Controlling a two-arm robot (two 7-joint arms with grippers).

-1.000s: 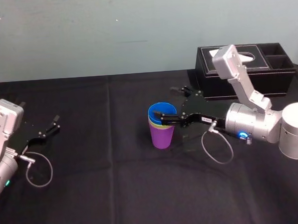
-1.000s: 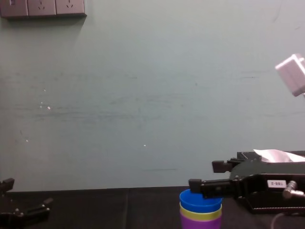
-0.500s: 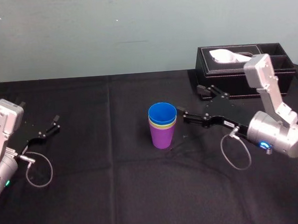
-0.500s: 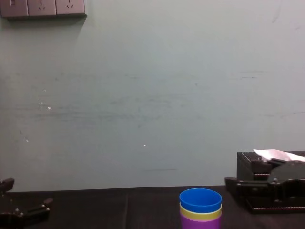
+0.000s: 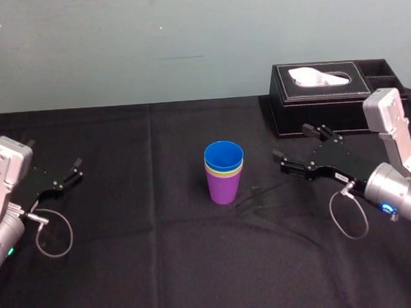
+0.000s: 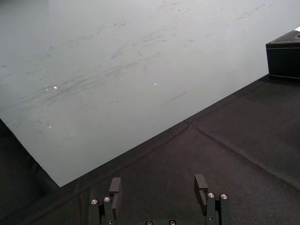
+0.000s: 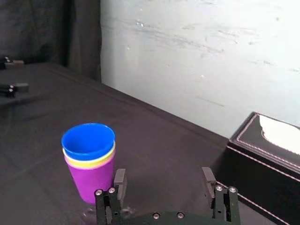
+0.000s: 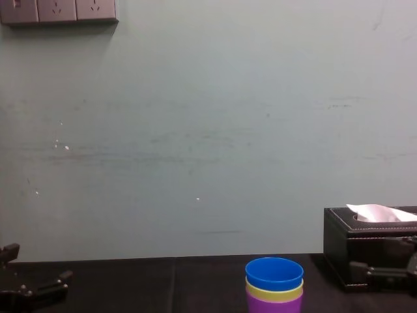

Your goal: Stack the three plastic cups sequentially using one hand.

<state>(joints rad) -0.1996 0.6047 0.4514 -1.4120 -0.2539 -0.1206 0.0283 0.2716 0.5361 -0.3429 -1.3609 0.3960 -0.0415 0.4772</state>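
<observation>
The three plastic cups [image 5: 224, 172] stand nested in one upright stack at the middle of the black table: blue inside yellow-green inside purple. The stack also shows in the right wrist view [image 7: 89, 159] and the chest view [image 8: 274, 287]. My right gripper [image 5: 291, 144], the hand with the white label, hovers to the right of the stack, clear of it. It is open and empty, fingers pointing to the back left, past the cups [image 7: 163, 180]. My left gripper [image 5: 54, 160] hovers open at the far left of the table [image 6: 158, 185].
A black tissue box [image 5: 337, 95] with white tissue stands at the back right, just behind the right arm. The table [image 5: 155, 253] is covered in black cloth. A pale wall with a socket strip [image 8: 58, 11] closes the back.
The right gripper has drawn back to the right, away from the cup stack, staying open. The stack stands where it was. The left arm has not moved.
</observation>
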